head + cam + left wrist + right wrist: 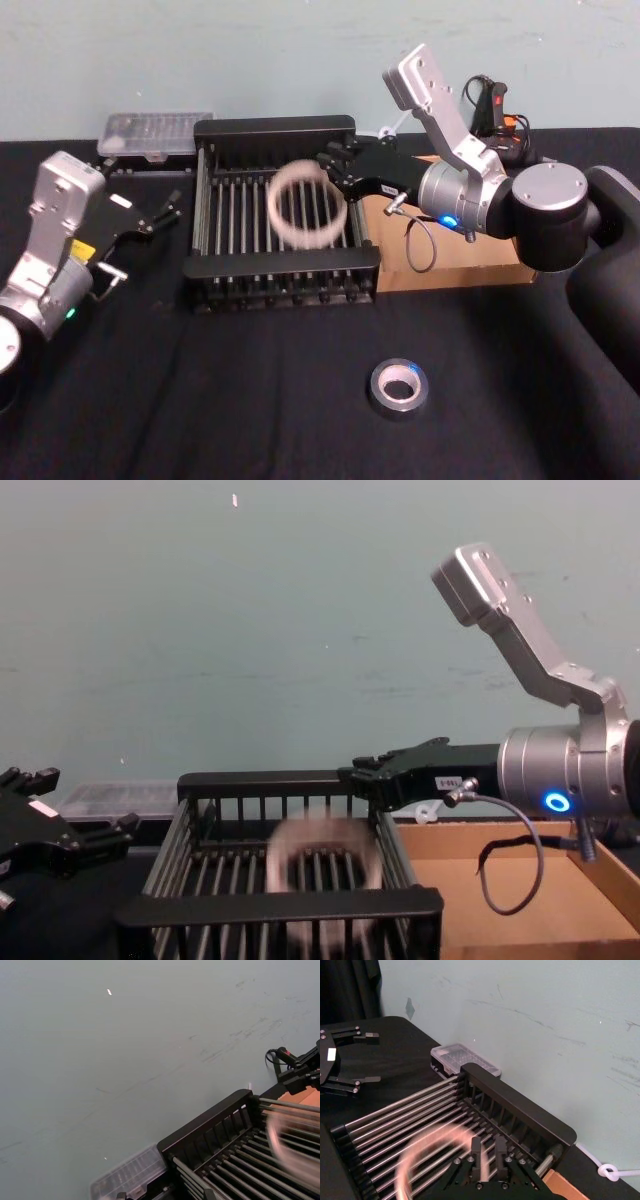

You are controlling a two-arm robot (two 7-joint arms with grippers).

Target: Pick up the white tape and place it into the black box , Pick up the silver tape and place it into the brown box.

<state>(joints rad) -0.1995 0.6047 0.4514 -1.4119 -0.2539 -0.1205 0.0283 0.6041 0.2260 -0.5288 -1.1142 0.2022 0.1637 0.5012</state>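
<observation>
Head view shows the right gripper (335,165) reaching over the right rim of the black box (275,128), its jaws parted and holding nothing, with the white tape (308,204) blurred just beside the fingertips, above the slatted floor and apparently falling into the crate. In the right wrist view the same fingers (476,1147) stand apart, with the smeared ring of tape just in front of them. Farther out, the left gripper (150,215) rests idle and open at the left of the crate, gripping nothing. The silver tape (398,387) lies flat on the black tabletop, well apart from both boxes, and the brown box (470,272) sits behind the right arm. My guess is the roll could land on edge, bounce off the bars, and roll against or over a wall. The blur hides the tape's print and tilt, and the right arm covers most of the cardboard tray.
</observation>
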